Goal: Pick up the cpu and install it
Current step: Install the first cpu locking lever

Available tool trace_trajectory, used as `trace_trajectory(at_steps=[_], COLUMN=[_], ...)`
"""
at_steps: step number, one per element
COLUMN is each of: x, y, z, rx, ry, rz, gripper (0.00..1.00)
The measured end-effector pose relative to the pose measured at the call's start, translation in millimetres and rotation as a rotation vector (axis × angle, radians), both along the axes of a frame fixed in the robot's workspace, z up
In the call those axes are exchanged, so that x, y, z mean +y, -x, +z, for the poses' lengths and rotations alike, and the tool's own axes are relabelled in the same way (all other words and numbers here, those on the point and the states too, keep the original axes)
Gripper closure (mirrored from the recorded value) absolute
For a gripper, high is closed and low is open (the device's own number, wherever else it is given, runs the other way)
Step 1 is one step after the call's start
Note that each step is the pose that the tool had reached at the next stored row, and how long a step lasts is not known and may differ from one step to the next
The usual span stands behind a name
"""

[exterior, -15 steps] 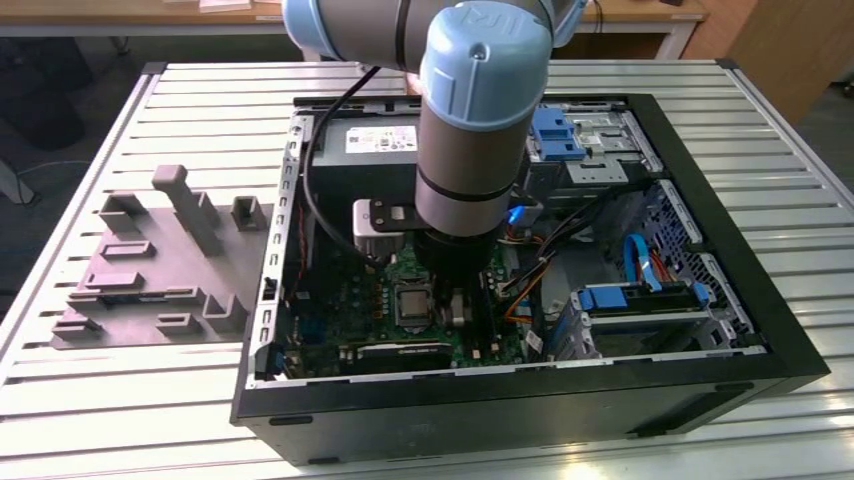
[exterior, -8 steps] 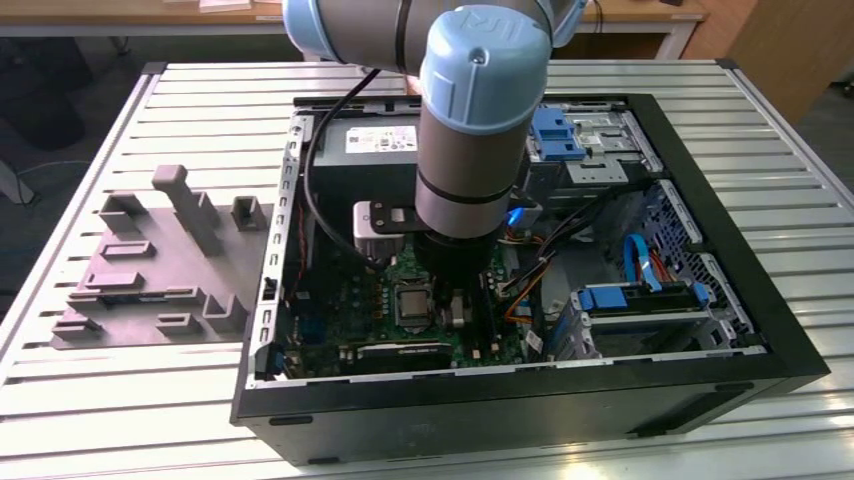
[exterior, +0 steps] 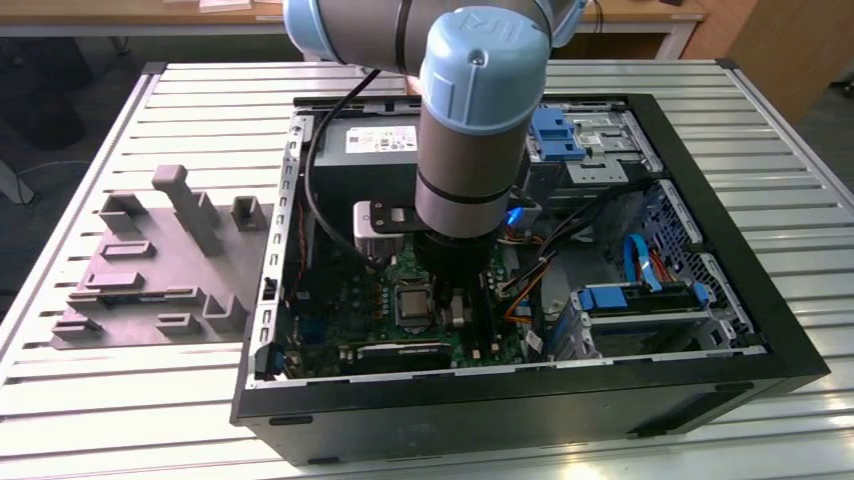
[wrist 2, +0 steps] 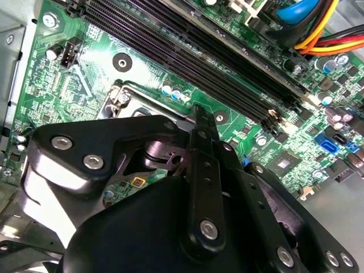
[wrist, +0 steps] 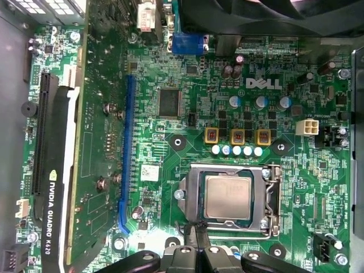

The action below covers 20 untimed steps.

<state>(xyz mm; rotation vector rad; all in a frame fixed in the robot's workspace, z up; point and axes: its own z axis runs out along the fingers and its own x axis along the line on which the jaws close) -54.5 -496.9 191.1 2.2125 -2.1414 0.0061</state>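
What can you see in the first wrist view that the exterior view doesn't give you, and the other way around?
First wrist view: the cpu lying inside the socket frame, plus a blue slot. Exterior view: the whole computer case on the slatted table, the arm reaching into it, and a grey fixture at that view's left. Both: the green motherboard.
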Motion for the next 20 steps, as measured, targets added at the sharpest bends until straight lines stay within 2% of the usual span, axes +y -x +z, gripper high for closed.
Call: trace_trajectory(at_steps=[20], x=[0.6], y=[-3.5], z=[-3.5], rx=[-0.0001], ry=[-0.0026], rz=[0.009], gripper=[0.89])
